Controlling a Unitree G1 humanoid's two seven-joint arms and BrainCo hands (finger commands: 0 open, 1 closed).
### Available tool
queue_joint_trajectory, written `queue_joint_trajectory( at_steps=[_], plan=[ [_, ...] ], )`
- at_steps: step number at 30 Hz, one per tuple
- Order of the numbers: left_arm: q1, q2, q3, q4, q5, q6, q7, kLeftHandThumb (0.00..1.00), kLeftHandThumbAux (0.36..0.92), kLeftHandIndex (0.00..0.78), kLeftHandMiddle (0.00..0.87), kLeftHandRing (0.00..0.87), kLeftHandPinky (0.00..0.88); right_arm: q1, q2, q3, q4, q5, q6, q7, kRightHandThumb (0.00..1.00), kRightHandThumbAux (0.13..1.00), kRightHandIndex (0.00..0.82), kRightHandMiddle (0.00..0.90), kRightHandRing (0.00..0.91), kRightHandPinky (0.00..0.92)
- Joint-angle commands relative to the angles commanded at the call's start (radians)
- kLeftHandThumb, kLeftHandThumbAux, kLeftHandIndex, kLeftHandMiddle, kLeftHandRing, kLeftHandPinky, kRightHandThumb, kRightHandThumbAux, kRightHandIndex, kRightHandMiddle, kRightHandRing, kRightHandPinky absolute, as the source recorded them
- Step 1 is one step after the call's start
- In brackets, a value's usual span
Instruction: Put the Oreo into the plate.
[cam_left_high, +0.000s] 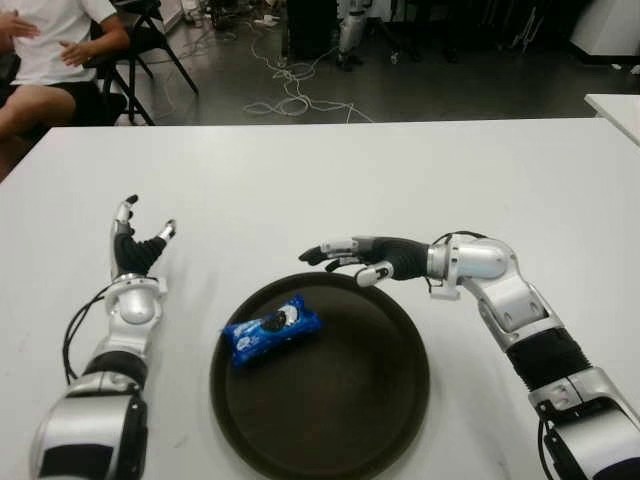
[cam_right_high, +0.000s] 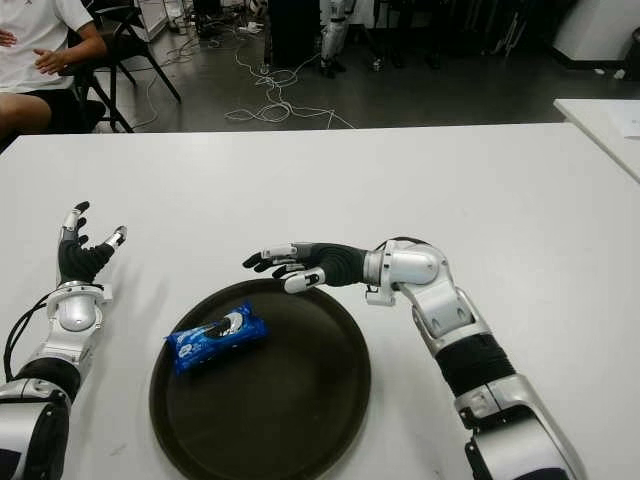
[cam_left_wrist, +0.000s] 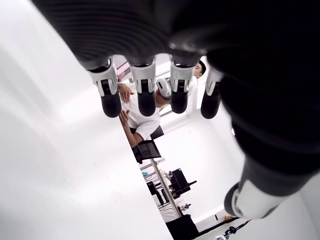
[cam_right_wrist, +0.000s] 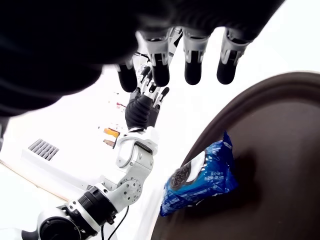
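A blue Oreo pack (cam_left_high: 271, 328) lies inside the dark round plate (cam_left_high: 350, 420), near its left rim; the right wrist view shows the pack (cam_right_wrist: 204, 175) flat on the plate (cam_right_wrist: 285, 160). My right hand (cam_left_high: 340, 258) hovers over the plate's far rim, fingers spread and holding nothing, a short way right of the pack. My left hand (cam_left_high: 138, 235) shows on the white table (cam_left_high: 330, 180) to the left of the plate, fingers pointing up and apart, empty.
A seated person (cam_left_high: 45, 50) is beyond the table's far left corner, next to a black chair (cam_left_high: 150, 30). Cables (cam_left_high: 290, 85) lie on the floor behind. Another white table edge (cam_left_high: 615, 105) shows at far right.
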Motion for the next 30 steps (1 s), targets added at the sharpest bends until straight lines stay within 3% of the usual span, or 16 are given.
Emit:
queue_joint_trajectory(
  at_steps=[5,8,15,19,24,30],
  plan=[
    [0.0,0.0,0.0,0.001,0.001,0.002,0.001,0.0,0.714,0.05,0.082,0.053,0.029,0.004,-0.007,0.003,0.021,-0.02,-0.048,-0.012,0.0,0.34,0.01,0.029,0.0,0.0],
    [0.0,0.0,0.0,0.0,-0.001,-0.001,-0.001,0.0,0.711,0.05,0.08,0.052,0.027,0.04,-0.019,-0.02,-0.047,0.004,-0.004,-0.028,0.0,0.346,0.013,0.028,0.0,0.0],
    [0.002,-0.002,0.004,-0.001,-0.005,-0.005,-0.005,0.0,0.706,0.048,0.075,0.048,0.03,-0.012,-0.034,-0.058,-0.03,0.006,0.03,-0.051,0.0,0.355,0.018,0.031,0.0,0.0],
    [0.002,-0.004,0.008,-0.003,-0.011,-0.007,-0.013,0.0,0.717,0.049,0.077,0.047,0.026,-0.005,-0.027,-0.079,-0.037,0.012,0.035,-0.076,0.0,0.36,0.01,0.016,0.0,0.0],
    [0.001,-0.004,0.011,-0.002,-0.015,-0.007,-0.019,0.0,0.714,0.047,0.069,0.041,0.017,-0.011,-0.008,-0.114,0.042,0.035,0.023,-0.098,0.0,0.37,0.001,0.002,0.0,0.0],
    [0.001,-0.004,0.01,-0.002,-0.013,-0.008,-0.018,0.0,0.711,0.047,0.069,0.04,0.02,-0.02,0.013,-0.157,0.106,0.051,-0.01,-0.142,0.0,0.461,0.0,0.0,0.0,0.0]
  ],
)
